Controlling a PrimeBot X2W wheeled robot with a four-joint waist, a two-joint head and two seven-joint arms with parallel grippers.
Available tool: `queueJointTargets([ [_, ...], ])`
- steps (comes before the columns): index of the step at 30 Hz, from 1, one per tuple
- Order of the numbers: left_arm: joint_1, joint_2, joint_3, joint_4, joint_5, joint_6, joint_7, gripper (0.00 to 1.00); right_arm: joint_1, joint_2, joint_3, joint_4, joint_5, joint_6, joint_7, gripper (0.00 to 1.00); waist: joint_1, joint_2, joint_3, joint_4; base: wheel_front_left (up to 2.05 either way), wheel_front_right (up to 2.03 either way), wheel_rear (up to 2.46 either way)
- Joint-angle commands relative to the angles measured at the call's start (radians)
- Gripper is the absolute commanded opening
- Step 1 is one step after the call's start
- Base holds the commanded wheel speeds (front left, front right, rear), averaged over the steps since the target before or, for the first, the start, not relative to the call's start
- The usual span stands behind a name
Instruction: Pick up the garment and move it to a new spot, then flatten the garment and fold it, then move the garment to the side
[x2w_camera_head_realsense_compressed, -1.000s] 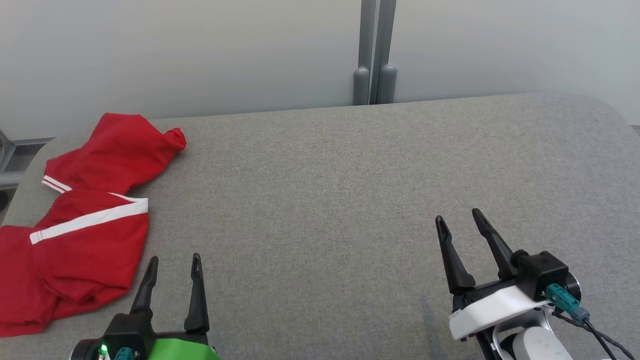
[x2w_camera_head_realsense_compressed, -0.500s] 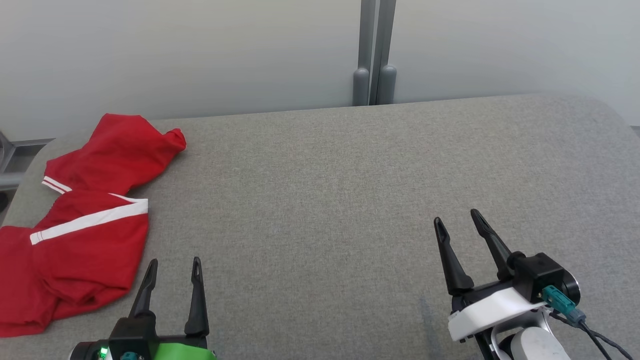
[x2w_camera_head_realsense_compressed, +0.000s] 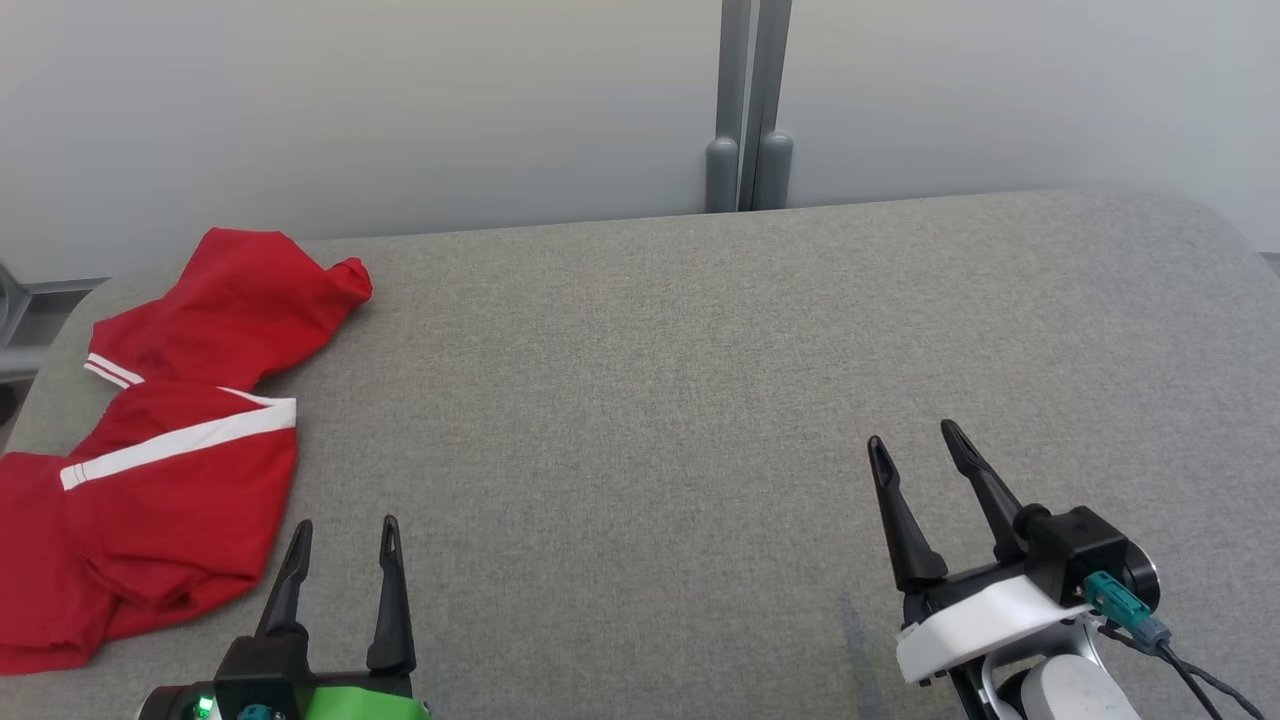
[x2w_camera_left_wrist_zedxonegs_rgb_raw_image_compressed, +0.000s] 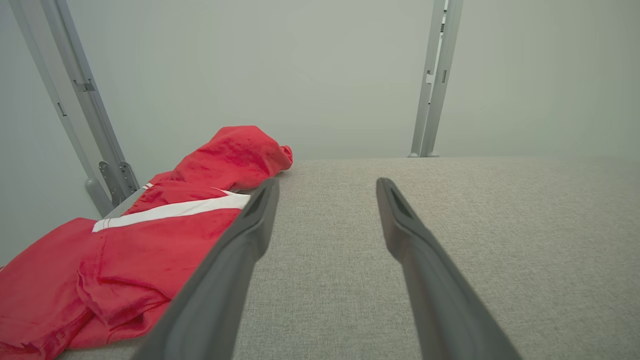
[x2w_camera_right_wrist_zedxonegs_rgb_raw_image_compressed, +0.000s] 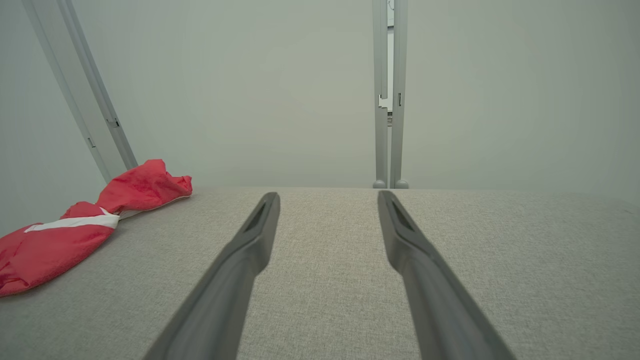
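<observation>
1. I judge the pick-up is only starting: the left claw (x2w_camera_head_realsense_compressed: 346, 523) and right claw (x2w_camera_head_realsense_compressed: 912, 432) are hanging spread, empty.
2. The garment (x2w_camera_head_realsense_compressed: 150, 480) is lying crumpled on the bench (x2w_camera_head_realsense_compressed: 650, 350), just left of the left claw.
3. Next, that claw is needing to reach left and pinch a raised fold.
4. The garment is showing soft red cloth, white stripes; the bench, grey woven fabric.

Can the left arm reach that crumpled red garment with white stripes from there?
Probably yes. The left gripper stands open right beside the crumpled red white-striped garment, with just a strip of grey fabric surface between them and nothing in the way.
</observation>
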Motion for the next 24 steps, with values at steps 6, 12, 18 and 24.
queueJointTargets([
  [6, 0.007, -0.001, 0.004, 0.003, 0.0, -0.003, -0.003, 1.0, -0.006, -0.004, -0.003, 0.004, -0.001, 0.0, -0.004, 1.0, 0.0, 0.0, 0.001, 0.001, 0.0, 0.0, 0.0],
  [12, 0.007, -0.001, 0.005, 0.004, 0.0, -0.004, -0.003, 1.0, -0.006, -0.004, -0.007, 0.007, 0.001, 0.0, -0.004, 1.0, 0.0, 0.0, 0.002, 0.003, 0.0, 0.0, 0.0],
  [18, 0.007, -0.001, 0.006, 0.003, 0.0, -0.004, -0.003, 1.0, -0.006, -0.004, -0.009, 0.008, 0.002, 0.0, -0.004, 1.0, 0.0, 0.0, 0.005, 0.006, 0.0, 0.0, 0.0],
  [24, 0.0, -0.002, 0.002, 0.002, -0.005, -0.004, -0.003, 1.0, -0.01, -0.004, -0.024, 0.011, 0.009, 0.0, -0.004, 1.0, 0.0, 0.0, 0.01, 0.02, 0.0, 0.0, 0.0],
])
